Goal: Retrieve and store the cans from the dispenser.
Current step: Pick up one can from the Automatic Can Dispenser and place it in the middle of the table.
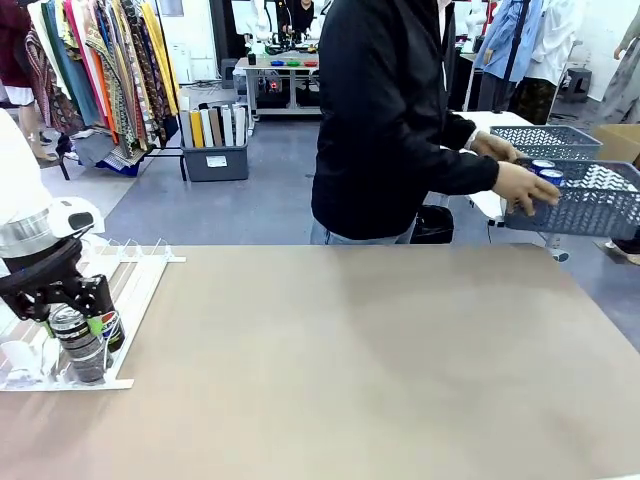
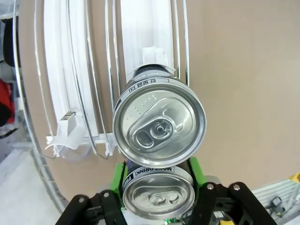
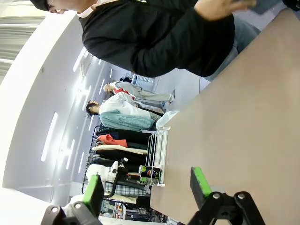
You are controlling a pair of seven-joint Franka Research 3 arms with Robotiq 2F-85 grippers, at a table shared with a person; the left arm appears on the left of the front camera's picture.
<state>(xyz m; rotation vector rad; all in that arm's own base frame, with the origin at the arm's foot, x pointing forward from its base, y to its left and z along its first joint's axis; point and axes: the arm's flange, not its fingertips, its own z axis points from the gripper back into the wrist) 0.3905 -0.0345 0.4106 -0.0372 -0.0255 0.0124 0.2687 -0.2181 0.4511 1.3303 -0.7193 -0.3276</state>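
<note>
Left gripper pads pressed on front can, near end of dispenser, table left edge. Second can sits just beside it, up the lane. Thin aluminium, smooth, slick, probably full so hefty, and dents if over-squeezed. Grip mid-body, not the rim. Dispenser is white plastic with thin shiny rails. Right gripper spread, empty.

1. Bright, even overhead indoor light; the bench carries a soft pale sheen and only faint shadows.
2. Left wrist view: silver tops of the cans glint; the dispenser rails bow from wide-angle distortion.
3. Right wrist view: ceiling lights glare; the person's hand is blurred.
</note>
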